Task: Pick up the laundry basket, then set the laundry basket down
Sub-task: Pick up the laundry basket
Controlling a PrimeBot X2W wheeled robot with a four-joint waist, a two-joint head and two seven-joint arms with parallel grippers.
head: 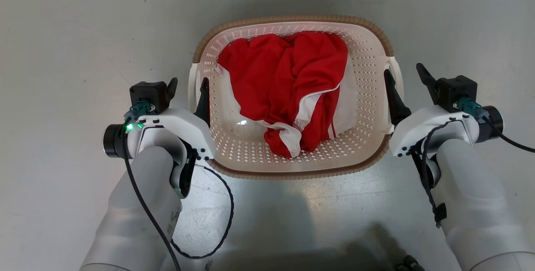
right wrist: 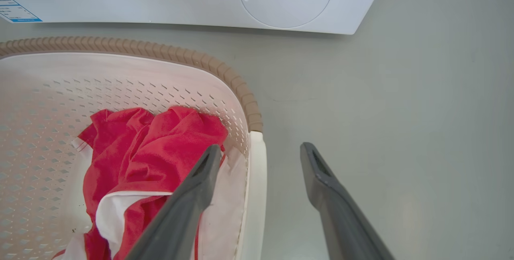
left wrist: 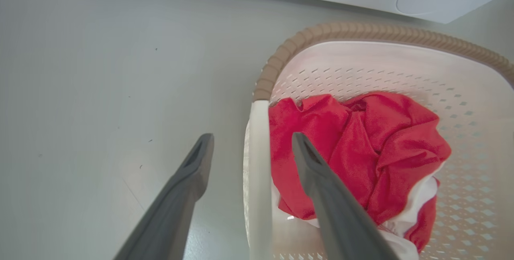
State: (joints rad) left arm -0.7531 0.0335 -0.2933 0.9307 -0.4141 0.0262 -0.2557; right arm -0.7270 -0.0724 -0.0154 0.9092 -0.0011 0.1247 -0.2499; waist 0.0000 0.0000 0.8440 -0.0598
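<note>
Fingers wide on both our grippers, left gripper straddling the laundry basket's left loop handle, right gripper straddling the right handle, basket on floor, red garment inside

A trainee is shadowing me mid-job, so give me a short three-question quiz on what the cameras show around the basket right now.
1. True or false: the left gripper and right gripper are both shut on the cream-white perforated plastic laundry basket with the brown rim.
2. What lies in the basket? A) a blue towel B) a crumpled red and white garment C) grey socks
3. Fill in: each gripper's two dark fingers straddle a white loop ____ on the basket's side.
Key: 1 false, both stand open; 2 B; 3 handle.
</note>
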